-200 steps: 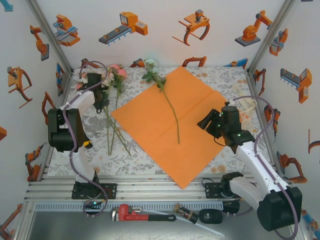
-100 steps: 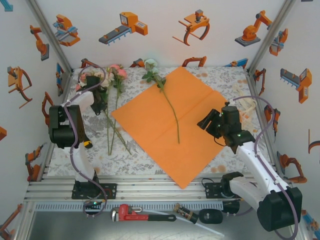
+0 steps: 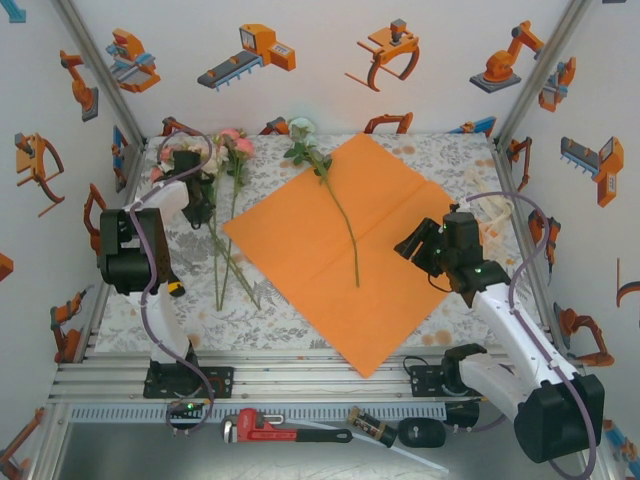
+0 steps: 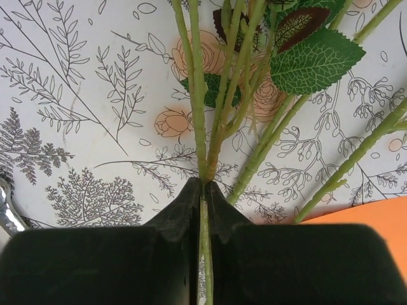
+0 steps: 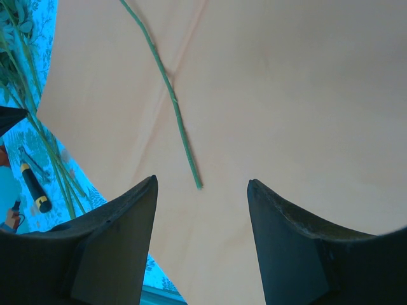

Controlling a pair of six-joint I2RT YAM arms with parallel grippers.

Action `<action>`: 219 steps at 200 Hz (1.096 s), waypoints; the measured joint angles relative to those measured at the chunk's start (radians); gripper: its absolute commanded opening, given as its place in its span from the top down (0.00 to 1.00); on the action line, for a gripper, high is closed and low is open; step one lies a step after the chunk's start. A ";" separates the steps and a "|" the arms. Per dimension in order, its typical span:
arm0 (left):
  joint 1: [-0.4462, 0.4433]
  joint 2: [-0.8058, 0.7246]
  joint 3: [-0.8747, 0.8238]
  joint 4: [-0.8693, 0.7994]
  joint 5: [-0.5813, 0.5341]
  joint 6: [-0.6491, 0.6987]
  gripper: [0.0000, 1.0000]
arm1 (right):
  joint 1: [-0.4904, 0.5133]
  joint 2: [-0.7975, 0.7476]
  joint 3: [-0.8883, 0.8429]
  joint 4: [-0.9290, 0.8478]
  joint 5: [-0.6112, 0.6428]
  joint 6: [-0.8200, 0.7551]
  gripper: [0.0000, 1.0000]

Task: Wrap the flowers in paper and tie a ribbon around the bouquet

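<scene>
We are seeing the flowers (image 3: 236, 170) lying on the tablecloth (image 3: 450, 160) just left of the paper (image 3: 400, 200), with a lone flower (image 3: 345, 225) lying across the orange sheet. From above, the left gripper (image 3: 203, 203) is hiding its own fingertips. Its wrist camera is showing the jaws pinching one thin green stem (image 4: 203, 127) of the bunch, with the blooms cut off. The right gripper (image 5: 202, 184) is hanging open over the paper, holding nothing.
</scene>
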 measured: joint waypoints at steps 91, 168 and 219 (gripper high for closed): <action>0.001 -0.248 -0.002 -0.042 -0.005 0.010 1.00 | 0.000 0.000 0.000 0.000 0.000 0.000 0.44; -0.237 -0.343 0.051 0.031 0.027 0.018 1.00 | 0.000 0.003 0.000 0.001 0.000 0.004 0.44; -0.557 -0.018 0.378 0.222 0.088 -0.017 1.00 | 0.000 -0.027 -0.001 -0.010 0.016 0.008 0.43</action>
